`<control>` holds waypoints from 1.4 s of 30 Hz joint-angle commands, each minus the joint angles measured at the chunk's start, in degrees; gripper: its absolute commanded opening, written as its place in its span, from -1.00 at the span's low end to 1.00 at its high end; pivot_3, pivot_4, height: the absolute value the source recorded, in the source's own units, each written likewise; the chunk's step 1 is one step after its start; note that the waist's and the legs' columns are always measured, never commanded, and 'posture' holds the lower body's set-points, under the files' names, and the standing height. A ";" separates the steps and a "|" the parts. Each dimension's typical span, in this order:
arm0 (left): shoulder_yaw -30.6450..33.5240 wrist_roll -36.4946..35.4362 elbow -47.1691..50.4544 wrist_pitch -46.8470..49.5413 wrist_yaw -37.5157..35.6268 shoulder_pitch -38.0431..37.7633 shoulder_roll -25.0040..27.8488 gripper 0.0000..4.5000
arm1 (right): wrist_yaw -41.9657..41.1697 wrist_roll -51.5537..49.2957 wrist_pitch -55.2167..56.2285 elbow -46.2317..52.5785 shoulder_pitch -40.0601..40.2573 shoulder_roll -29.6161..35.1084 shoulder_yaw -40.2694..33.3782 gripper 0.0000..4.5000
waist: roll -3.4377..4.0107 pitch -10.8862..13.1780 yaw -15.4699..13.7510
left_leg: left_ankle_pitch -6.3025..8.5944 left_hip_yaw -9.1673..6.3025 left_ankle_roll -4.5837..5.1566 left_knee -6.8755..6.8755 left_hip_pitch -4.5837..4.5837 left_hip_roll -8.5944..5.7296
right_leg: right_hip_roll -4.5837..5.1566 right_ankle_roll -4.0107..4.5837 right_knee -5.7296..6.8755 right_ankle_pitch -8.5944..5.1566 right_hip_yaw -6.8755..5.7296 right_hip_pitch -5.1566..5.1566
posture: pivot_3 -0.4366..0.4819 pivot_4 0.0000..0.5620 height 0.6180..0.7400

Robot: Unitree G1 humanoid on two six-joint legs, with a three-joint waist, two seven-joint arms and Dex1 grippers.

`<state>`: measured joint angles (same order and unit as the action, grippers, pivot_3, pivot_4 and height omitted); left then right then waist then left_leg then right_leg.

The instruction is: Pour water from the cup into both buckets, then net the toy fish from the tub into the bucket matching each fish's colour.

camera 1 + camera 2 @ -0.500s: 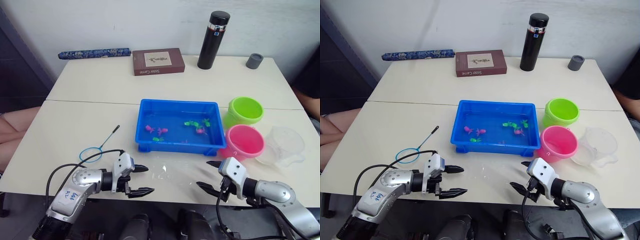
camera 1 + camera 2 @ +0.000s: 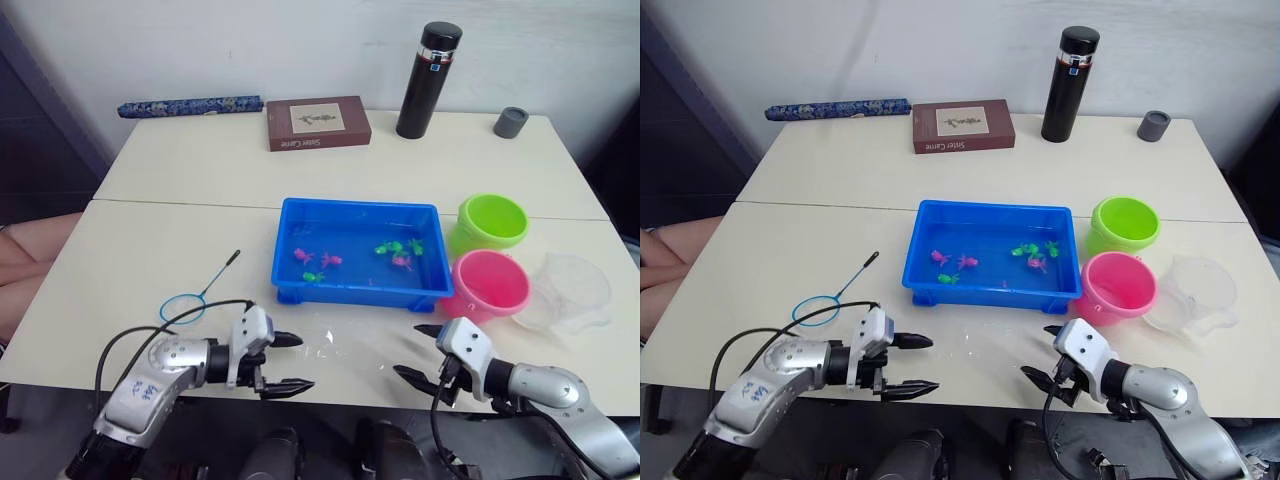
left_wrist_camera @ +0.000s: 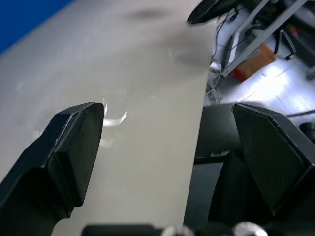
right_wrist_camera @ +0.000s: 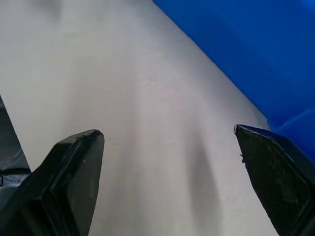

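Note:
The blue tub stands mid-table and holds several pink and green toy fish. To its right stand the lime green bucket and the pink bucket. The clear cup rests at the table's right edge, beside the pink bucket. A small net with a blue hoop lies left of the tub. My left gripper hovers open over the front edge, empty, right of the net. My right gripper is open and empty too, just in front of the tub's right corner.
At the back of the table stand a tall black flask, a small grey cap, a brown book and a rolled blue cloth case. A seam joins two table tops behind the tub. A wet patch glistens in front of the tub.
The left gripper has moved very slightly right over the front edge. The right gripper has barely moved. The whole picture has shifted a little.

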<state>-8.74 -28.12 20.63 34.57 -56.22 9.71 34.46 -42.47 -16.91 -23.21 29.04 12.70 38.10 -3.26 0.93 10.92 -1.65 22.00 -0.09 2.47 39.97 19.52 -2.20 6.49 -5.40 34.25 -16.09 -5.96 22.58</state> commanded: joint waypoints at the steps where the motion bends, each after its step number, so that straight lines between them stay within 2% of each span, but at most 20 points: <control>1: 2.75 -9.10 2.88 6.36 -1.64 5.72 -1.09 0.99 | 3.75 -8.70 -5.83 8.72 2.70 -2.23 -9.46 1.00 | 0.02 0.00 -0.01 | 0.00 0.01 0.00 0.00 -0.01 0.00 | 0.00 0.00 0.03 0.00 0.00 0.00 | -0.05 -0.47 1.00; 5: 2.41 -11.88 -0.37 8.65 -3.90 14.24 -1.75 0.99 | 8.98 -14.31 -10.94 15.54 9.26 -5.19 -21.98 1.00 | 0.01 0.00 -0.20 | -0.01 -0.05 -0.01 0.00 0.02 -0.01 | -0.03 0.00 0.21 0.00 -0.08 -0.02 | -0.05 -0.47 1.00; 9: 0.27 -9.60 -4.51 6.52 -6.19 21.06 -2.69 0.99 | 12.57 -19.16 -13.23 18.58 17.49 -9.50 -33.63 1.00 | 0.01 0.00 -0.51 | -0.02 -0.03 -0.01 -0.02 0.00 -0.03 | -0.09 -0.02 0.22 0.00 -0.07 -0.07 | -0.05 -0.47 1.00; 15: -0.79 -8.61 -9.30 4.55 -7.60 26.00 -5.23 0.99 | 21.93 -21.41 -15.71 16.12 18.20 -13.56 -41.92 1.00 | 0.01 0.00 0.22 | -0.01 0.09 -0.02 -0.04 -0.11 -0.01 | -0.14 -0.05 0.20 0.00 0.07 -0.07 | -0.05 -0.47 1.00; 19: -1.37 -7.88 -9.31 3.50 -7.08 27.04 -6.87 0.99 | 30.15 -17.09 -16.74 9.22 12.79 -13.68 -43.24 1.00 | 0.02 0.00 0.21 | -0.03 0.12 -0.09 -0.08 -0.14 0.03 | -0.17 -0.04 0.20 -0.01 0.10 -0.04 | -0.05 -0.47 1.00; 24: -1.25 -7.07 -8.75 3.83 -6.29 26.66 -6.88 0.99 | 34.80 -10.03 -15.08 0.80 7.72 -12.89 -39.73 1.00 | 0.04 0.00 0.08 | -0.08 0.12 -0.12 -0.13 -0.12 0.03 | -0.17 -0.01 0.19 -0.02 0.08 -0.01 | -0.05 -0.47 1.00; 42: 0.05 -7.80 -4.63 5.37 -3.20 26.01 -5.22 0.99 | 41.41 -0.92 -8.63 -14.22 -5.65 -14.20 -35.06 1.00 | 0.16 -0.02 0.21 | -0.13 0.18 -0.13 -0.12 -0.15 0.02 | -0.19 -0.02 0.31 -0.03 0.12 -0.02 | -0.05 -0.47 1.00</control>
<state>-9.91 -35.46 13.39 40.09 -59.56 35.61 29.02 -2.35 -19.10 -33.39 14.57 7.34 23.81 -37.98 1.09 10.90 -1.44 21.86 0.09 2.34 39.84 19.37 -2.17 6.29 -5.42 34.56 -16.12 -5.84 22.57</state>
